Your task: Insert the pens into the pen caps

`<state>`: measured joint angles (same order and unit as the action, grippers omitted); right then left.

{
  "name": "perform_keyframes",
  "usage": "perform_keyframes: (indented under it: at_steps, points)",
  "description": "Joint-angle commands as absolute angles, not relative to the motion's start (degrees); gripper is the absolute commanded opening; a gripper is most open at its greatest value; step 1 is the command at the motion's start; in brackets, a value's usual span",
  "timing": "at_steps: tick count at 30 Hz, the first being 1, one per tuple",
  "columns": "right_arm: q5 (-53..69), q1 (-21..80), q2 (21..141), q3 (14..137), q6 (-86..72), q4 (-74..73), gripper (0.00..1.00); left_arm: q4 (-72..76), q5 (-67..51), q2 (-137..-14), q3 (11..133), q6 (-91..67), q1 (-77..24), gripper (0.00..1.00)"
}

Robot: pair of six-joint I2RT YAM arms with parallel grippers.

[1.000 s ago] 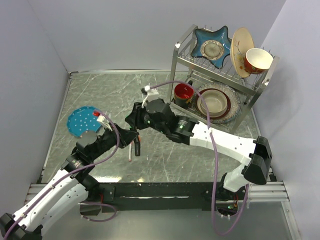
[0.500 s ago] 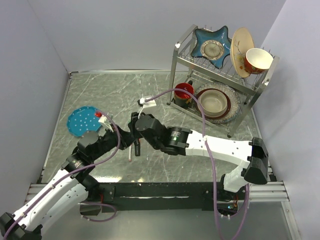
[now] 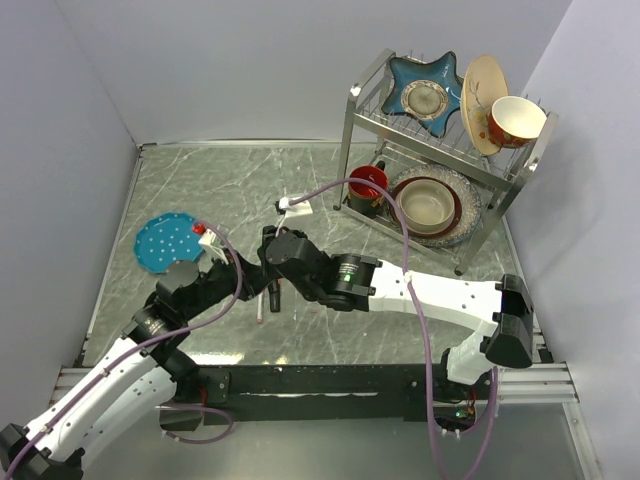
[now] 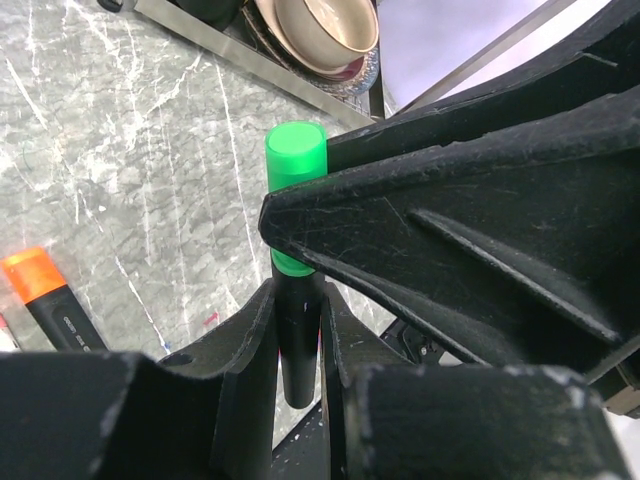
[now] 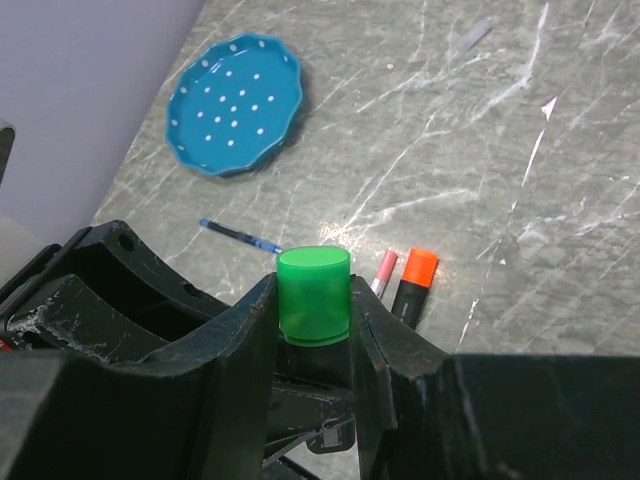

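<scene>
Alignment of cap and barrel decides the coming move, and both are already in hand. The left gripper (image 4: 297,300) is clamped on the black barrel of the green-tipped marker (image 4: 297,350), which stands upright, crosswise to its fingers. The green cap (image 4: 296,155) sits at the upper end of that barrel, in line with it. The right gripper (image 5: 313,305) is closed around the cap from the sides, its fingers crossing the marker's long axis.

A strip of green shows between the right gripper's finger and the black barrel, so the cap appears to be over the tip. Whether it is pushed fully home cannot be told from these views. In the overhead view the two grippers meet above the table (image 5: 560,150), a little left of its middle, and the right wrist hides the joint itself.

Judged from this, what remains is a push along the shared axis, cap toward barrel, with neither arm swinging sideways. A tilt here could jam the cap or twist the marker in the left grip.

On the table below lie the orange-tipped marker (image 5: 417,275) and, just beside it, a thin white pen (image 5: 385,268) with a pinkish end. The blue pen (image 5: 240,236) lies nearer the dotted blue plate (image 5: 235,105).
</scene>
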<state>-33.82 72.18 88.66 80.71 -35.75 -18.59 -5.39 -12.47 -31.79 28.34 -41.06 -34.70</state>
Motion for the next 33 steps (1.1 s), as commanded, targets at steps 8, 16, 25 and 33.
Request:
perform_keyframes:
  at_steps: [8, 16, 25, 33]
  points:
    - [-30.49, 75.05, 86.39, 80.23, -30.76, -18.45, 0.31, -1.84, -10.19, -31.90, 34.80, -36.74, -34.19, 0.01]
    - [-32.17, 75.67, 86.40, 81.92, -31.03, -21.62, 0.38, -0.97, -11.16, -32.78, 35.86, -35.33, -34.28, 0.01]
    - [-29.62, 75.67, 81.48, 79.37, -28.39, -15.48, 0.49, 4.04, -18.97, -33.05, 35.33, -34.89, -34.19, 0.01]
    - [-31.82, 75.50, 75.07, 76.12, -26.81, -13.01, 0.58, 2.99, -19.78, -32.26, 36.47, -33.66, -34.19, 0.01]
